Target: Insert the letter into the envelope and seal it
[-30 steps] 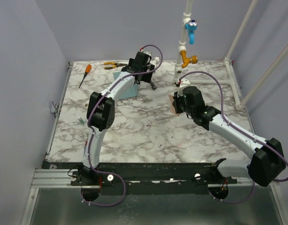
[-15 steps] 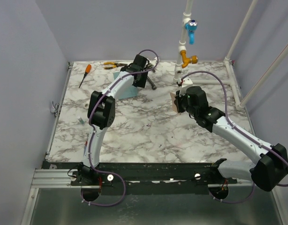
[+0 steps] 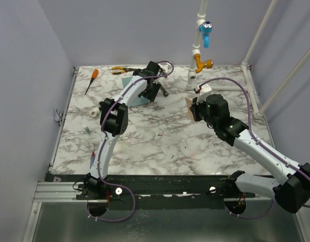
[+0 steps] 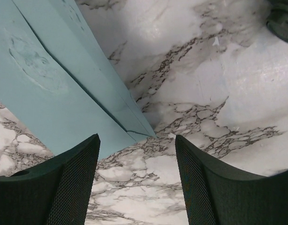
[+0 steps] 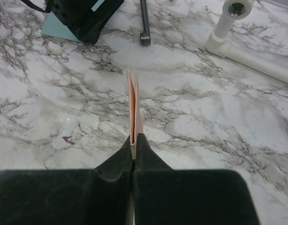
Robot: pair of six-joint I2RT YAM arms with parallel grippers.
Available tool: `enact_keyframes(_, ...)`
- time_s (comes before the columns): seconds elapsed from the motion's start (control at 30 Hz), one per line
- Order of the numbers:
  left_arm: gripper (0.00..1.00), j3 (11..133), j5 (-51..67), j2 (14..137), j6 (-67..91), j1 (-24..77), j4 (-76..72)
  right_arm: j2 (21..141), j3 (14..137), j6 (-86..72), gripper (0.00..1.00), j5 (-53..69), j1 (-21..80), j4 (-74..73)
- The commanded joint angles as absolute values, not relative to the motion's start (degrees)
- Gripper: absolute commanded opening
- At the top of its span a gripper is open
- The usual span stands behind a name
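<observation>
Overhead, found the left gripper [image 3: 151, 91] reaching to the far side of the desk [image 3: 160, 146], over the right-hand edge of the envelope [image 3: 137, 102] lying flat there. Saw the right gripper [image 3: 195, 109] right of centre, pinching the letter [image 3: 189, 108] on edge, well apart from the envelope. Noted a screwdriver [image 3: 91, 80] and pliers [image 3: 118, 70] near the far-left corner.

Next, through the left wrist camera, looked down on fingers [image 4: 71, 187] spread wide and holding nothing, with one corner of the teal envelope pointing into the gap between them. Could not tell any contact with the paper.

Lastly, through the right wrist camera, found the fingers pressed tight together on the bottom of the letter, held upright, its two peach layers splaying slightly at the top. Made out a corner of the envelope beneath the left gripper at upper left.
</observation>
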State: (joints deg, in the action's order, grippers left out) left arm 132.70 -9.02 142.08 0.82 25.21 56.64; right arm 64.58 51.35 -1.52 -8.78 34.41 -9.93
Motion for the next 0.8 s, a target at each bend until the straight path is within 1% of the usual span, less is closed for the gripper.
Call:
enact_keyframes(0.0, 0.65, 132.2, -6.6, 141.3, -2.6, 25.3, 60.8, 63.6, 50.5, -0.6, 0.01, -9.4, 34.2, -9.6)
enact_keyframes(0.1, 0.62, 130.5, -6.1, 140.4, -4.6, 25.3, 60.9, 63.2, 50.8, -0.5, 0.01, -9.4, 34.2, -10.0)
enact_keyframes(0.17, 0.61, 131.3, -6.7, 141.0, -6.3, 25.3, 60.9, 62.4, 50.8, 0.8, 0.01, -9.4, 34.2, -9.8)
enact_keyframes(0.27, 0.59, 134.1, -10.9, 142.7, -9.3, 25.4, 60.7, 60.8, 50.6, 1.4, 0.01, -9.4, 34.2, -9.8)
enact_keyframes(0.37, 0.59, 135.4, -12.0, 143.5, -13.6, 25.7, 59.1, 59.8, 50.3, 1.9, 0.01, -9.9, 34.2, -9.6)
enact_keyframes(0.5, 0.60, 132.5, -13.6, 142.6, -21.3, 28.0, 55.1, 59.8, 50.7, 2.4, 0.01, -10.5, 34.2, -9.6)
enact_keyframes(0.57, 0.62, 131.5, -12.5, 142.1, -23.7, 28.7, 54.6, 60.0, 50.8, 2.6, 0.01, -10.9, 34.2, -9.8)
enact_keyframes(0.7, 0.76, 130.3, -10.5, 141.5, -26.9, 28.7, 54.7, 60.1, 51.1, 2.7, 0.01, -11.2, 34.2, -10.1)
enact_keyframes(0.77, 0.78, 130.4, -11.3, 141.7, -28.8, 28.6, 54.6, 60.1, 51.2, 2.7, 0.01, -11.2, 34.2, -10.2)
